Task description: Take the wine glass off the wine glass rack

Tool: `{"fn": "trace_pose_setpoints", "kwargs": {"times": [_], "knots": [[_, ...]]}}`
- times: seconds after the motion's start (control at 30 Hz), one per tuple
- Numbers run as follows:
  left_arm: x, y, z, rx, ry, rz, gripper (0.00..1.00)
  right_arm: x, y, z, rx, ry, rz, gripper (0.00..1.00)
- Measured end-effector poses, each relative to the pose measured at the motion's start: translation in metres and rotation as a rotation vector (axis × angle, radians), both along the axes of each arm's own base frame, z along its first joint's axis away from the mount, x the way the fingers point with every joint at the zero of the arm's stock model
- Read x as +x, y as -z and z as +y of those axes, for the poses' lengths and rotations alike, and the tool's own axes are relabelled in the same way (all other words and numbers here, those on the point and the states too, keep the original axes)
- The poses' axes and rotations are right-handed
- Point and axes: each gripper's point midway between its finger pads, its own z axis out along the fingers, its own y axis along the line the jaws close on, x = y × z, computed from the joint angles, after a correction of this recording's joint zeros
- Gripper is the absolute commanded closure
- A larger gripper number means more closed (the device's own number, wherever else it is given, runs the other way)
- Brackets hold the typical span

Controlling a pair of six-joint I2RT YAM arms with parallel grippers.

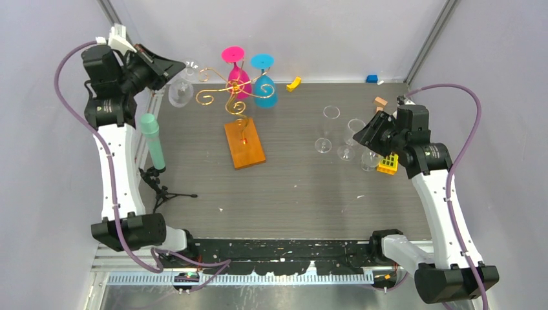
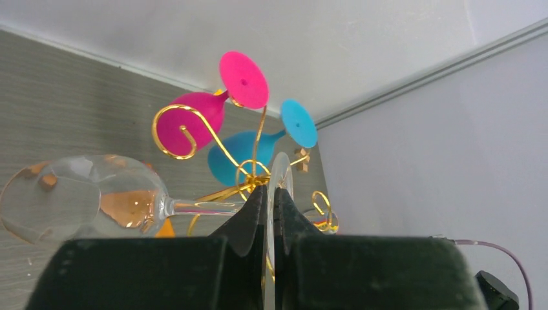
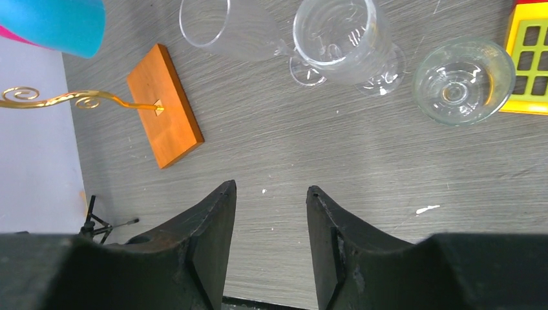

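Observation:
The wine glass rack (image 1: 223,93) is gold wire with spiral arms on an orange wooden base (image 1: 244,144). A pink glass (image 1: 238,76) and a blue glass (image 1: 265,90) hang upside down on it. A clear wine glass (image 1: 181,92) hangs upside down just left of the rack's left spiral. My left gripper (image 1: 173,70) is shut on this glass's thin foot disc (image 2: 279,171); its bowl (image 2: 84,197) and stem point down. I cannot tell whether the stem still rests in an arm. My right gripper (image 1: 362,132) is open and empty over the table (image 3: 271,187).
Three clear glasses (image 1: 326,129) (image 1: 352,139) (image 1: 369,158) stand at the right beside a yellow grid block (image 1: 388,163). A green cylinder on a small black tripod (image 1: 153,142) stands at the left. Small blocks (image 1: 294,82) (image 1: 380,102) lie near the back wall.

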Motion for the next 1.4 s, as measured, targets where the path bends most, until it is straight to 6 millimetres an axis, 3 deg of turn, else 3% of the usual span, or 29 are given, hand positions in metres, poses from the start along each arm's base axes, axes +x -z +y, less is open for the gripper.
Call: {"fn": "trace_pose_setpoints", "kwargs": {"times": [0.1,0.2,0.57,0.73,0.9,1.1,1.2,1.4], "knots": [[-0.017,-0.025,-0.003,0.013,0.001,-0.062,1.00,-0.001,-0.004,0.005,0.021,-0.023,-0.014,0.35],[-0.039,-0.051,-0.013,-0.002,0.031,-0.130,1.00,-0.002,-0.013,0.010,0.042,-0.044,-0.057,0.30],[-0.132,-0.138,-0.059,-0.129,0.230,-0.380,1.00,-0.006,-0.050,0.042,0.191,-0.188,-0.237,0.29],[-0.155,-0.160,-0.080,-0.250,0.368,-0.430,1.00,-0.004,-0.077,0.065,0.316,-0.289,-0.348,0.29],[-0.160,-0.165,-0.103,-0.365,0.491,-0.405,1.00,-0.007,-0.120,0.084,0.415,-0.389,-0.492,0.29],[-0.181,-0.151,-0.160,-0.475,0.708,-0.302,1.00,-0.023,-0.162,0.103,0.483,-0.520,-0.637,0.29],[-0.190,-0.140,-0.188,-0.524,0.784,-0.242,1.00,-0.042,-0.178,0.116,0.483,-0.617,-0.717,0.29],[-0.204,-0.114,-0.240,-0.575,0.884,-0.117,1.00,-0.098,-0.202,0.130,0.400,-0.808,-0.930,0.29]]}}
